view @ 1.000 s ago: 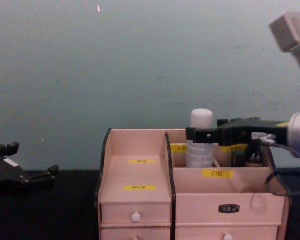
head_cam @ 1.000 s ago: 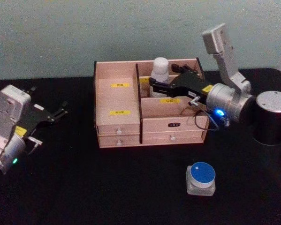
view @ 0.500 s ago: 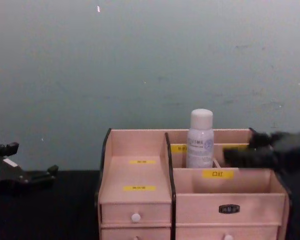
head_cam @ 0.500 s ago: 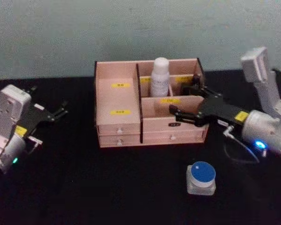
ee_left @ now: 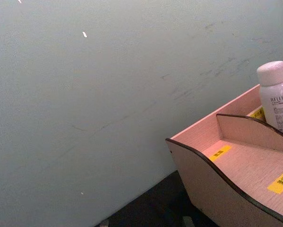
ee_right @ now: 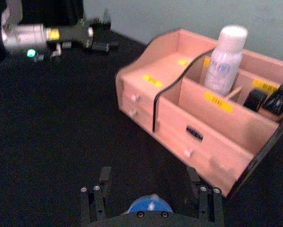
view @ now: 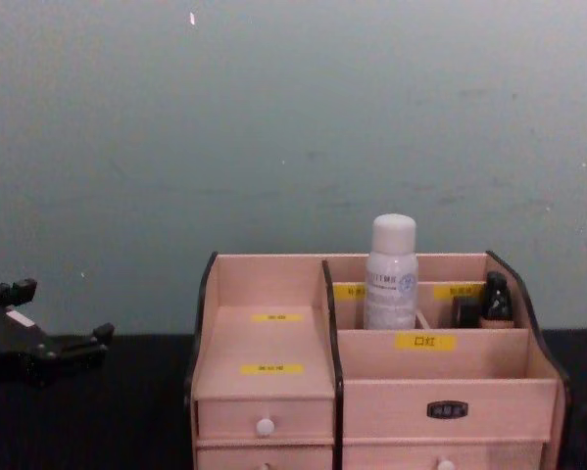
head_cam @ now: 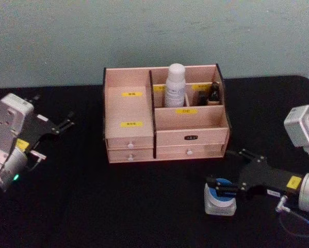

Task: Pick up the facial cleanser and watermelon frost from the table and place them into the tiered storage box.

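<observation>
Right gripper (head_cam: 214, 186) has dropped from the tiered storage box (head_cam: 191, 138) toward the watermelon frost (head_cam: 220, 205), fingers spread above it, unclenched. We see the facial cleanser (head_cam: 175, 85) boxed beyond it, left gripper (head_cam: 55, 135) parked well off.

You've got a white facial cleanser (head_cam: 175, 85) with dark print, blue-lidded watermelon frost (head_cam: 219, 205), pale-wood tiered storage box (head_cam: 190, 137) with black edges and yellow labels, black tabletop (head_cam: 118, 206).

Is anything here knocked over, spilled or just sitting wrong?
Nothing stands out. The facial cleanser stands upright in a back compartment of the tiered storage box. The watermelon frost sits upright on the table, lid on, with the open right hand above it. The left hand is parked at the left.
</observation>
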